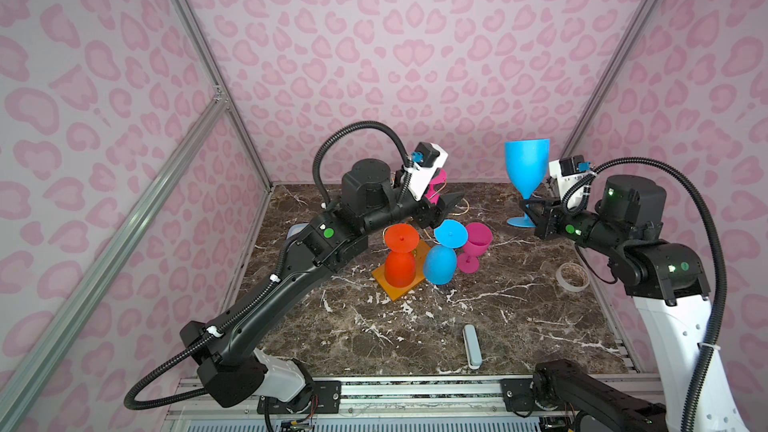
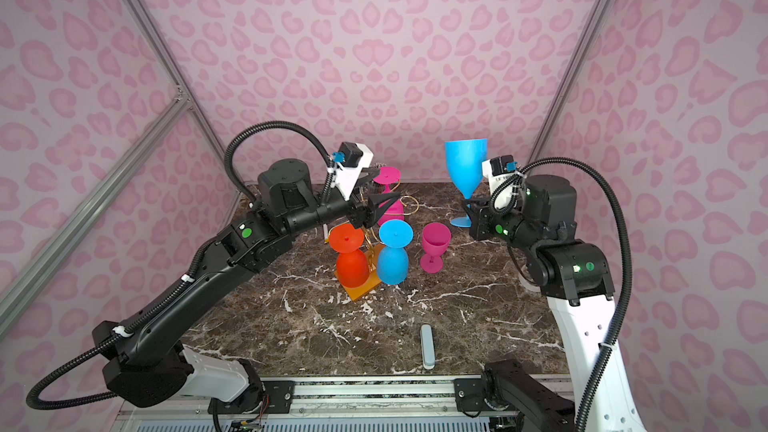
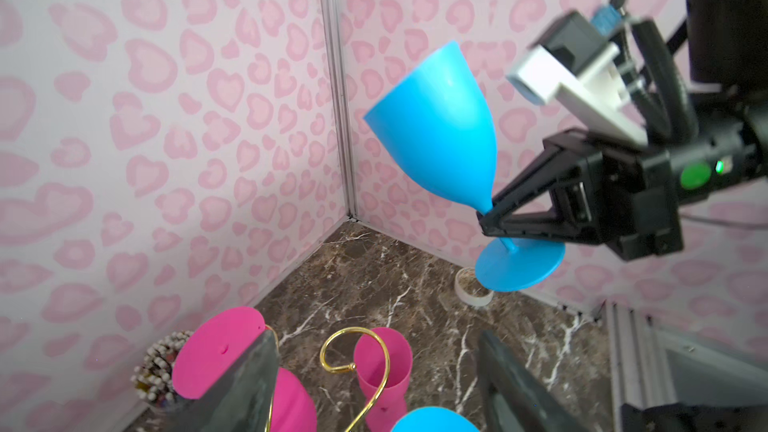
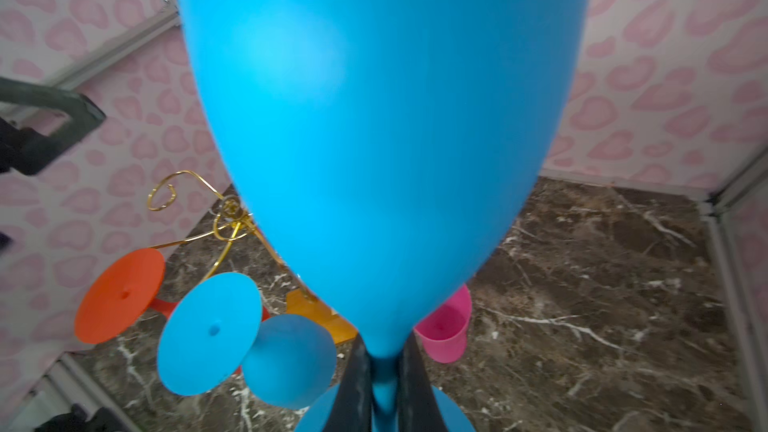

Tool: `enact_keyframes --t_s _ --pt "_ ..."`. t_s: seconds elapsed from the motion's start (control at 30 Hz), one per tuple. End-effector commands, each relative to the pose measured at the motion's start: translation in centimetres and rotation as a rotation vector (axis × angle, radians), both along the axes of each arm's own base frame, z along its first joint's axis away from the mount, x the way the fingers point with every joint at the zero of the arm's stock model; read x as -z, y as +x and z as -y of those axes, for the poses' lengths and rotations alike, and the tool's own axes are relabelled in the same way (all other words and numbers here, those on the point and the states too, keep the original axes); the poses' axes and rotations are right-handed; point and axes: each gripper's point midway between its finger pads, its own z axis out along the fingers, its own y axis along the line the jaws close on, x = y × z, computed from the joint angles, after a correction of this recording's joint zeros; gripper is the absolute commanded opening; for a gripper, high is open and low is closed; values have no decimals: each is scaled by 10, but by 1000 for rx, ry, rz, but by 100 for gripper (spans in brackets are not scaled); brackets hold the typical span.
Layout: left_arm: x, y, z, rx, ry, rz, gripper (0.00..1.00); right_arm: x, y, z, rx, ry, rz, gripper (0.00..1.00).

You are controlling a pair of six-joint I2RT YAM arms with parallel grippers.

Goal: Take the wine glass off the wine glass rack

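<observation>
Two sets of fingers are in view. The right fingers (image 3: 519, 205) pinch the stem of the blue wine glass (image 1: 527, 168) and hold it upright, clear of the counter (image 1: 415, 326). It sits right of centre in both top views, well apart from the wine glass rack (image 2: 361, 292) at frame centre. The left fingers (image 3: 511, 384) are spread and empty above the rack's far side. Three glasses hang inverted on the rack: an orange glass (image 1: 400, 259), a second blue glass (image 1: 439, 261) and a pink glass (image 2: 388, 197). An upright pink glass (image 1: 473, 243) stands on the counter just beside the rack.
</observation>
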Motion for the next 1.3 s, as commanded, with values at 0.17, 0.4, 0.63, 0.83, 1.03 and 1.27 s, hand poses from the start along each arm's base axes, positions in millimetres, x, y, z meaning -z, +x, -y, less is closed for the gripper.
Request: enact_keyframes --t_s 0.17,0.4,0.63,0.83,1.03,1.27 --pt "-17 1 10 210 -291 -490 76 4 1 27 40 -341 215 0" --pt "5 8 28 236 -267 -604 75 22 -10 7 -70 -530 309 0" --pt "19 5 41 250 -226 -620 73 24 -18 -5 -119 -601 365 0" --pt "29 -3 51 268 -186 -620 68 22 -24 -7 -123 -664 402 0" --pt "31 -7 58 289 -174 -623 61 24 -29 -9 -138 -727 407 0" --pt "33 -11 63 308 -161 -625 52 24 -32 -8 -142 -788 425 0"
